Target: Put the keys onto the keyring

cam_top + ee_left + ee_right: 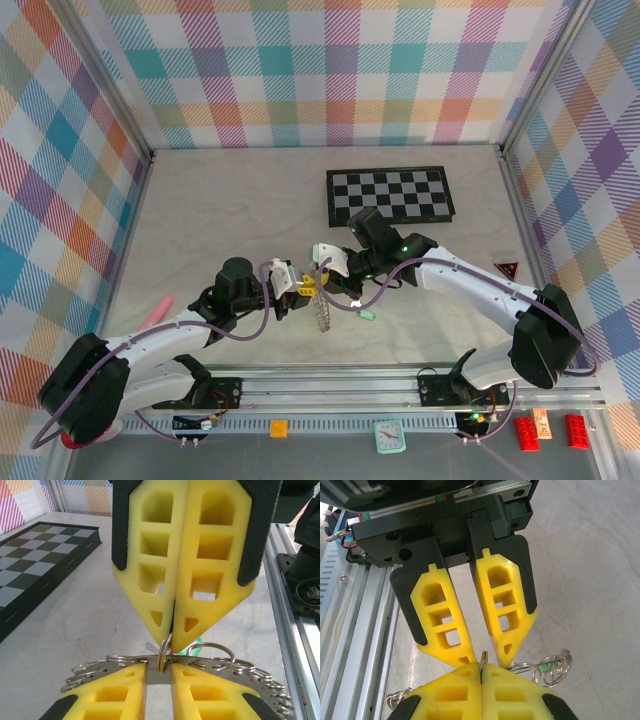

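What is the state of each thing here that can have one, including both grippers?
Left gripper: shut on the flat dark grey metal keyring.
Right gripper: shut on one small wire loop at the keyring's edge.
Small green-headed key: lying loose on the table, not on the keyring.
Black-and-white checkerboard: lying flat, untouched.

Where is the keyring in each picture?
Top external: the keyring hangs mid-table, nearer than the checkerboard.
Left wrist: the keyring runs across the bottom.
Right wrist: the keyring peeks out at bottom left.
Shared landmark: the silver rail at the table's near edge.
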Controlling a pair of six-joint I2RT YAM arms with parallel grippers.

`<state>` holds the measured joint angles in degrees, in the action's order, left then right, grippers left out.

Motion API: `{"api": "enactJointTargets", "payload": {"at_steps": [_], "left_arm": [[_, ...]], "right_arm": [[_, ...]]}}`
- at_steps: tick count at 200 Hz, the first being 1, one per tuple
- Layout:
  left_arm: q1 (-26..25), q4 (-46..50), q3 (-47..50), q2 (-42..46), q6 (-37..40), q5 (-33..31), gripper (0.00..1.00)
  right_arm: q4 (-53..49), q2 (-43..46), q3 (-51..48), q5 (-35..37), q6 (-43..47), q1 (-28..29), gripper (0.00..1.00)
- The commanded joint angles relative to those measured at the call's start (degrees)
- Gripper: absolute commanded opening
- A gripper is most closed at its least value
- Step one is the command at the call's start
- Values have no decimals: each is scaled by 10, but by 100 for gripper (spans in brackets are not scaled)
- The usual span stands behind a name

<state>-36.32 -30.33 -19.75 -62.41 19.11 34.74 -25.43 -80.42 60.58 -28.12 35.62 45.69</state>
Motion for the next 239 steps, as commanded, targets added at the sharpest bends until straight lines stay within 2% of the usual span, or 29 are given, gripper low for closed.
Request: {"api": "enactJointTargets", "payload": {"at_steps": [1, 67, 115, 125, 140, 162, 190, 218, 239], "left_arm": [[0, -12, -6, 11, 0, 24, 19], [0, -8, -15, 14, -4, 39, 17], [0, 1, -16, 9, 5, 39, 0], [0, 4, -16, 10, 9, 35, 0], [0, 9, -15, 12, 14, 29, 0], [0, 6, -10, 18, 17, 24, 0], [0, 0, -8, 23, 15, 25, 0], [0, -6, -8, 20, 14, 29, 0], [0, -7, -11, 13, 13, 32, 0]], "right_arm": [[1, -1, 0, -14, 20, 1, 0], [-6, -13, 9, -23, 20, 10, 0], [6, -12, 8, -49, 10, 10, 0], [9, -8, 3, -49, 7, 11, 0], [21, 8, -12, -45, -7, 6, 20], [70, 51, -63, -37, -37, -12, 34], [137, 91, -132, -13, -32, -15, 36], [158, 89, -145, 29, -34, -15, 36], [184, 92, -163, 24, -37, -16, 36]]}}
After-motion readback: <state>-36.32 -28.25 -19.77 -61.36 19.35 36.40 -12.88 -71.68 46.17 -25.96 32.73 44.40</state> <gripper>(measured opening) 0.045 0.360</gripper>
